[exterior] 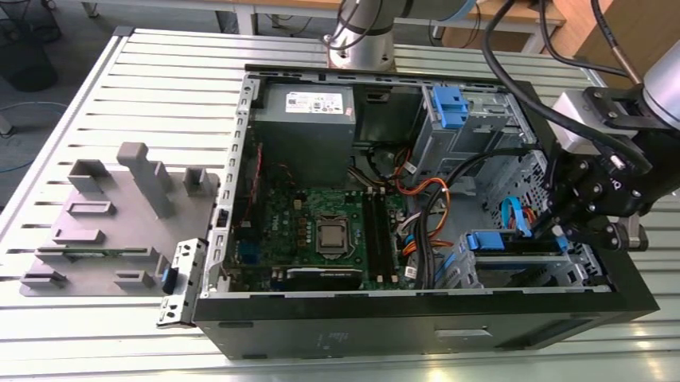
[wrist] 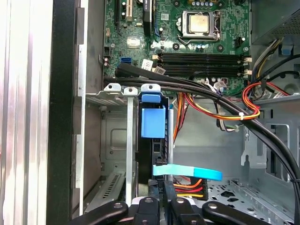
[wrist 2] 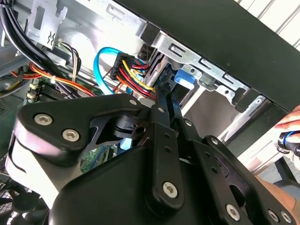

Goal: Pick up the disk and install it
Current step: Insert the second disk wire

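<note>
— At the lower right of the exterior view, the gripper (exterior: pixel 571 229) is seen lowered into the open computer case (exterior: pixel 425 312), close against the case's right-hand wall. Little room is left there: the black rim is just beside it, and the grey drive cage (exterior: pixel 467 272) lies just to its left.

— And where is the disk (exterior: pixel 489 240) found?

— It is seated on edge in that drive cage, with its blue side rail turned up. In the first wrist view the disk (wrist: pixel 153 123) is shown between the cage's metal dividers (wrist: pixel 115 140), with a bundle of black cables (wrist: pixel 187 86) passing across its far end and a light-blue flat cable (wrist: pixel 187 172) lying across its near end.

— How are the fingers (wrist 2: pixel 161 110) set?

— They are drawn almost together in the second wrist view, with only a sliver left between them. Nothing is clasped between them. The gripper (wrist 2: pixel 165 86) is pointed at the disk's blue rail (wrist 2: pixel 183 77); whether it is actually touched cannot be told.

— Is open room seen elsewhere?

— The motherboard (exterior: pixel 318 231) in the middle of the case is left uncovered, and the slatted tabletop (exterior: pixel 159 79) is bare at the upper left.
</note>
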Available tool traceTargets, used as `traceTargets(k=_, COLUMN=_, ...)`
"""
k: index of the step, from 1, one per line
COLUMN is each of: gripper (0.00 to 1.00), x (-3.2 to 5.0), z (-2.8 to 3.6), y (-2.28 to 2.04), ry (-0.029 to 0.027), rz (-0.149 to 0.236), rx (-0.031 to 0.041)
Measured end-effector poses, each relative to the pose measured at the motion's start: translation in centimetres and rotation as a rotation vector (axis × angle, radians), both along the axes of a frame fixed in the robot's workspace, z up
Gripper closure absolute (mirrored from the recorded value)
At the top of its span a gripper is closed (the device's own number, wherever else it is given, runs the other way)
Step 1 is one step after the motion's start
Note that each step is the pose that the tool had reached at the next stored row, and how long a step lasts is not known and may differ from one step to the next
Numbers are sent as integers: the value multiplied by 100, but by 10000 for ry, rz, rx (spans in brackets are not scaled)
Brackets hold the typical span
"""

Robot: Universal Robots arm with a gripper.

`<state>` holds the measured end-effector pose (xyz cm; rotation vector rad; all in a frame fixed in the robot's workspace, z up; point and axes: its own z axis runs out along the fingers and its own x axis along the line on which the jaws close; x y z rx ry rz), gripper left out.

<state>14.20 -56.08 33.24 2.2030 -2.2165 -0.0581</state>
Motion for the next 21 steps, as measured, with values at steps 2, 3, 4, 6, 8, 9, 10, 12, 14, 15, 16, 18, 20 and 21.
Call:
traceTargets(k=2, gripper=84, x=0, z=-16, y=0, ry=0, rz=0, rx=-1)
traceTargets(k=3, gripper=84, x=0, z=-23, y=0, ry=0, rz=0, rx=-2)
traceTargets(k=4, gripper=84, x=0, z=-25, y=0, ry=0, rz=0, rx=-3)
traceTargets(k=6, gripper=84, x=0, z=-25, y=0, ry=0, rz=1, rx=-5)
traceTargets(k=8, gripper=84, x=0, z=-34, y=0, ry=-1, rz=0, rx=-2)
traceTargets(k=9, gripper=84, x=0, z=-37, y=0, ry=-1, rz=0, rx=-5)
traceTargets(k=10, gripper=84, x=0, z=-37, y=0, ry=-1, rz=0, rx=-5)
traceTargets(k=12, gripper=84, x=0, z=-37, y=0, ry=0, rz=0, rx=-5)
traceTargets(k=14, gripper=84, x=0, z=-39, y=0, ry=0, rz=0, rx=-3)
traceTargets(k=15, gripper=84, x=0, z=-39, y=0, ry=0, rz=0, rx=-1)
traceTargets(k=16, gripper=83, x=0, z=-41, y=0, ry=1, rz=0, rx=3)
traceTargets(k=18, gripper=77, x=0, z=-41, y=0, ry=0, rz=0, rx=2)
traceTargets(k=20, gripper=70, x=0, z=-40, y=0, ry=0, rz=0, rx=-1)
traceTargets(k=21, gripper=70, x=0, z=-37, y=0, ry=0, rz=0, rx=-4)
